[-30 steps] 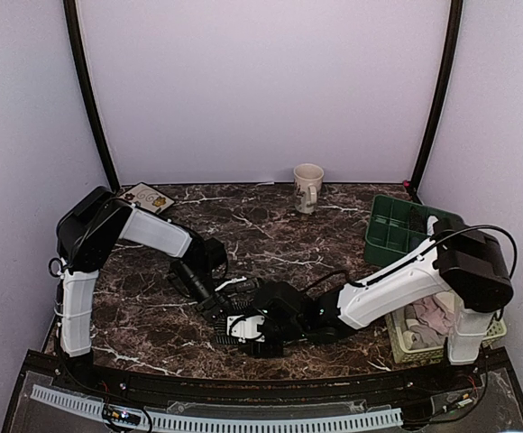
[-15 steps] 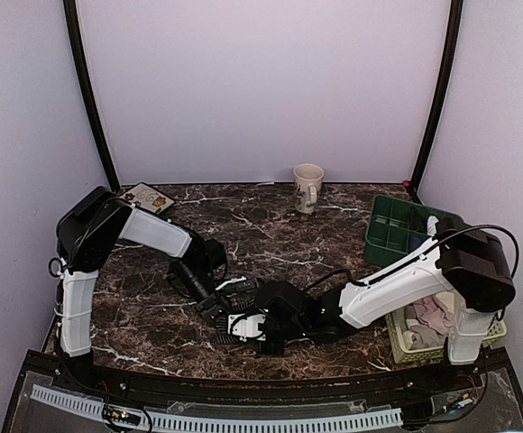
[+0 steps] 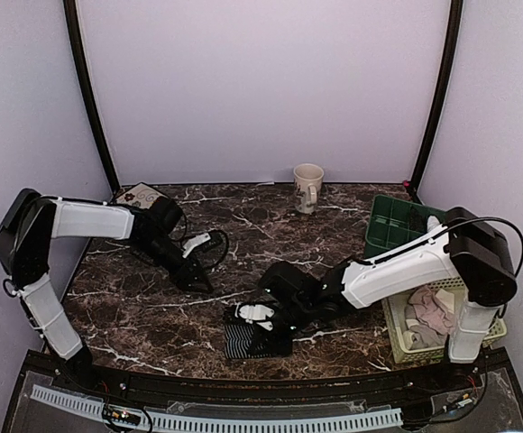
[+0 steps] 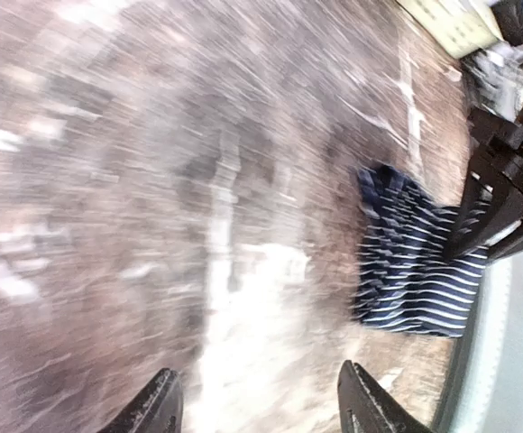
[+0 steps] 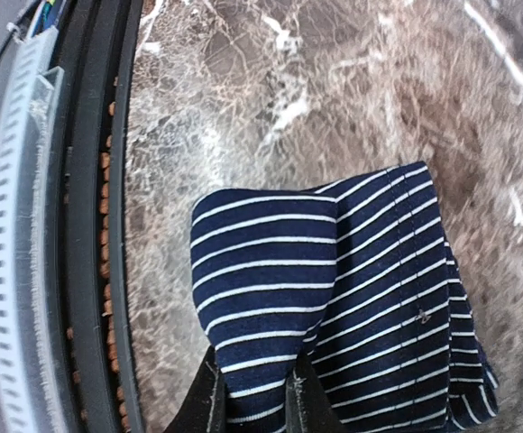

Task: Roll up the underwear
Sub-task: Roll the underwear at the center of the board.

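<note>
My right hand (image 5: 254, 401) is pinching one edge of the navy striped underwear (image 5: 334, 289), which lies partly folded on the worktop (image 3: 270, 234) close to its near edge. My left hand (image 4: 261, 410) hangs low over the marble, well apart to the left, fingers spread and holding nothing

Left wrist view smeared by blur — striped underwear (image 5: 334, 298) partly hidden at right.
</note>
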Controlling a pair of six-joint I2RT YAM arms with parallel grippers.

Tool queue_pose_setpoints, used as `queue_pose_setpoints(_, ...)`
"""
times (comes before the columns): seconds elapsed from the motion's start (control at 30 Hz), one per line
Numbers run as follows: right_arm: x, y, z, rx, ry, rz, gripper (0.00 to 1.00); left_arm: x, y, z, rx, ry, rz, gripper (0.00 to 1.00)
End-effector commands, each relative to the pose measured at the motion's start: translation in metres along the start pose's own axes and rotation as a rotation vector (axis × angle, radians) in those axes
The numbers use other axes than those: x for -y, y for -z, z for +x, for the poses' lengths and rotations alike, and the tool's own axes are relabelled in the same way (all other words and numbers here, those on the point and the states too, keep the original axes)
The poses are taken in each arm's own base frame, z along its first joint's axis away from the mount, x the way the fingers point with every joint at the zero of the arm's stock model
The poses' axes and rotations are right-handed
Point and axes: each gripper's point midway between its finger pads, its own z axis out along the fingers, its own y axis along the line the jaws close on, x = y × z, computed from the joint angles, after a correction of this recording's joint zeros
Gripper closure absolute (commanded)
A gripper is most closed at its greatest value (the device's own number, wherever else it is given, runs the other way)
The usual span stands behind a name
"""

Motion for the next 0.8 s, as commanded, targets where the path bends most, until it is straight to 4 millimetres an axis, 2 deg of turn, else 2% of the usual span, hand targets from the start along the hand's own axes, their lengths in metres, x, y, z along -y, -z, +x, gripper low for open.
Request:
queue_pose_setpoints(0.0, -0.019, 0.004, 0.018, -0.081, -0.291, -0.253, 1.00, -0.014, 0.047, -0.030, 0.169, -0.108, -0.286, 0.38)
queue_pose_setpoints(0.1, -0.015, 0.002, 0.012, -0.098, -0.385, -0.344, 1.00, 0.000, 0.069, -0.037, 0.276, -0.167, -0.354, 0.37)
queue_pose_setpoints(0.2, -0.011, -0.003, 0.007, -0.128, -0.464, -0.433, 1.00, 0.021, 0.073, -0.025, 0.330, -0.213, -0.362, 0.36)
queue_pose_setpoints(0.3, -0.008, -0.008, 0.010, -0.150, -0.548, -0.513, 1.00, 0.051, 0.068, -0.015, 0.351, -0.315, -0.353, 0.32)
queue_pose_setpoints(0.4, -0.005, -0.010, 0.014, -0.153, -0.619, -0.586, 1.00, 0.078, 0.050, -0.001, 0.321, -0.397, -0.341, 0.32)
queue_pose_setpoints(0.53, 0.004, -0.018, 0.026, -0.157, -0.721, -0.663, 1.00, 0.110, 0.028, 0.008, 0.318, -0.494, -0.327, 0.32)
queue_pose_setpoints(0.63, 0.012, -0.025, 0.035, -0.163, -0.814, -0.726, 1.00, 0.123, 0.012, 0.011, 0.295, -0.559, -0.338, 0.33)
queue_pose_setpoints(0.77, 0.021, -0.032, 0.039, -0.171, -0.850, -0.741, 1.00, 0.137, -0.017, 0.019, 0.195, -0.666, -0.334, 0.33)
